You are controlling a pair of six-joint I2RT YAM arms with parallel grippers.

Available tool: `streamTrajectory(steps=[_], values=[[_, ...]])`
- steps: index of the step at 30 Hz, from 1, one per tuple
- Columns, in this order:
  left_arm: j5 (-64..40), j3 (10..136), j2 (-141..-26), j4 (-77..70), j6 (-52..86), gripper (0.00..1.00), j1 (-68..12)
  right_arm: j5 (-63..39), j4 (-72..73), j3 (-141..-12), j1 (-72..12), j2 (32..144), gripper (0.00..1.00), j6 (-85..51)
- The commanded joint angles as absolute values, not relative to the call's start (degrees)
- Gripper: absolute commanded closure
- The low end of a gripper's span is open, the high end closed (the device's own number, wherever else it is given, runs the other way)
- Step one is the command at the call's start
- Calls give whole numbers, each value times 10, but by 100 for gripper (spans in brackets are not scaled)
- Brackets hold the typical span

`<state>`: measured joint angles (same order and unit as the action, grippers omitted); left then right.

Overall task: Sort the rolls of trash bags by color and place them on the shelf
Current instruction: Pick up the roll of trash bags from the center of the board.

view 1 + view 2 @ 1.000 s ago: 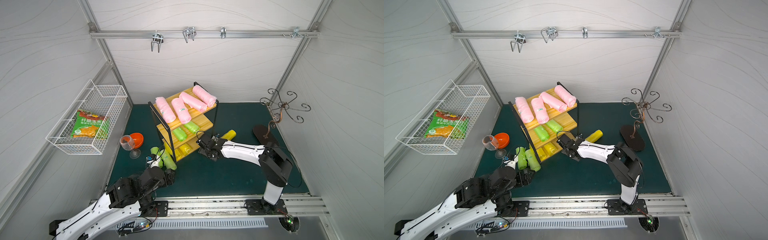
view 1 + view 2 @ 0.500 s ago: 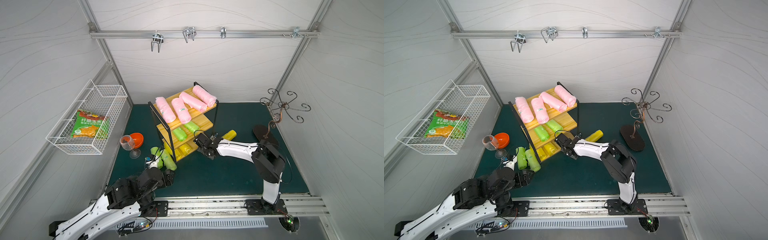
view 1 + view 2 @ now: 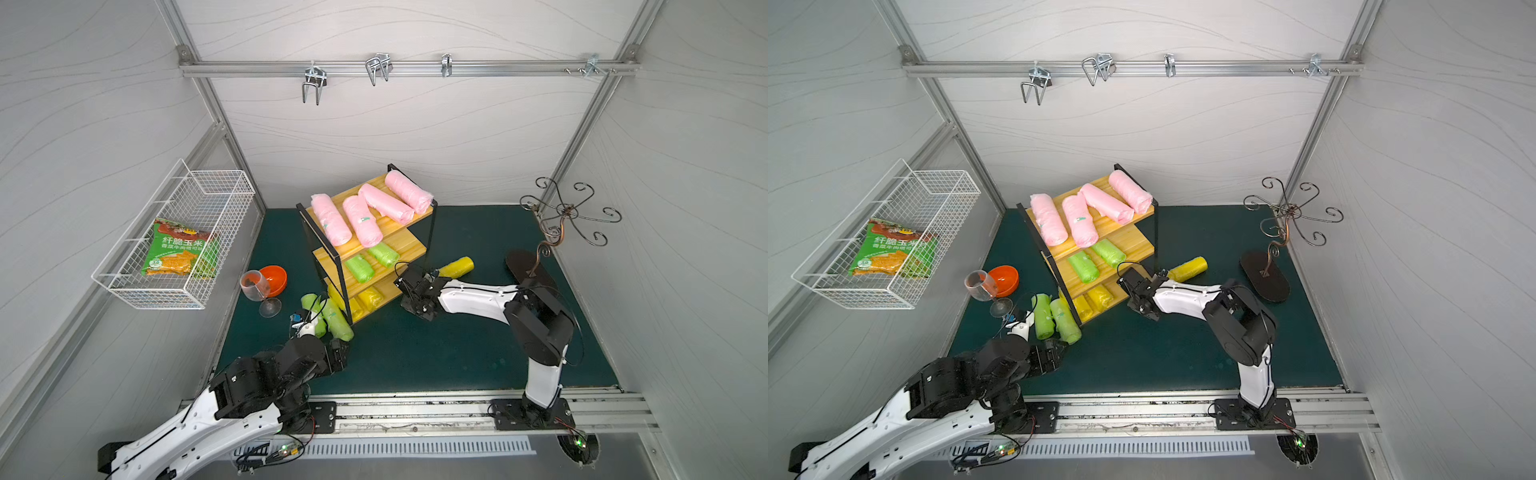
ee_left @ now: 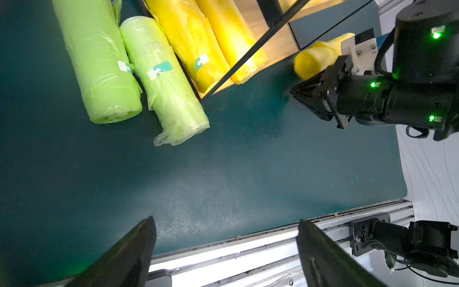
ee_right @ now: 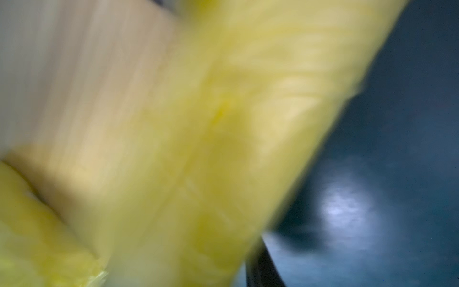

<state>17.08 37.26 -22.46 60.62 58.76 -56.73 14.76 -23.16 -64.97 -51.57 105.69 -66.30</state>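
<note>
**Visitor:** Where are the rolls right now?

**Me:** Four pink rolls lie across the top board of the shelf. They are soft and crinkly, and small greenish labels show on two of them. Two green rolls sit side by side on the middle board. The bottom board carries yellow rolls, which are glossy, and one has a teal-and-white label.

**Visitor:** And off the shelf?

**Me:** Two loose green rolls lie touching each other on the dark mat, just beside the shelf's corner. Each is labelled, with slack plastic at the ends. A lone yellow roll lies on the mat by the shelf's other end, just behind my right gripper.

**Visitor:** What are your grippers doing?

**Me:** My left gripper is spread wide above bare mat and holds nothing. From my left wrist's view, the right one sits at the end of the bottom board with its jaws pinched together and nothing between them. My right wrist's own view is mostly a yellow blur — I can't tell anything from it.
</note>
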Motion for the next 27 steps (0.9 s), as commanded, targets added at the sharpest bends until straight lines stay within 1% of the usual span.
streamTrajectory(steps=[1,2,6,9,10,12,13,14,15,16,19,25,27], values=[[178,376,-214,604,591,6,-565,59,-268,-600,-481,1000,94,-521],[178,376,-214,604,591,6,-565,36,-277,-584,-470,979,95,-495],[182,375,-217,604,591,7,-565,-53,-321,-545,-458,911,95,-367],[183,377,-224,602,588,7,-565,-68,-389,-544,-473,878,96,-303],[182,378,-226,602,587,7,-565,-82,-394,-536,-476,863,94,-290],[183,379,-230,601,586,7,-565,-84,-397,-526,-476,828,82,-302],[182,379,-232,600,585,7,-565,-87,-390,-524,-473,811,70,-313],[182,380,-234,599,585,7,-565,-79,-385,-525,-469,797,50,-331],[182,380,-236,599,584,7,-565,-53,-378,-526,-466,782,40,-362],[183,381,-238,597,583,7,-565,-34,-361,-525,-461,770,36,-390],[184,383,-242,592,580,7,-565,28,-283,-517,-449,754,31,-494],[187,398,-244,598,572,7,-565,119,-245,-595,-461,869,25,-655],[190,401,-243,603,568,7,-565,138,-208,-597,-468,894,24,-713]])
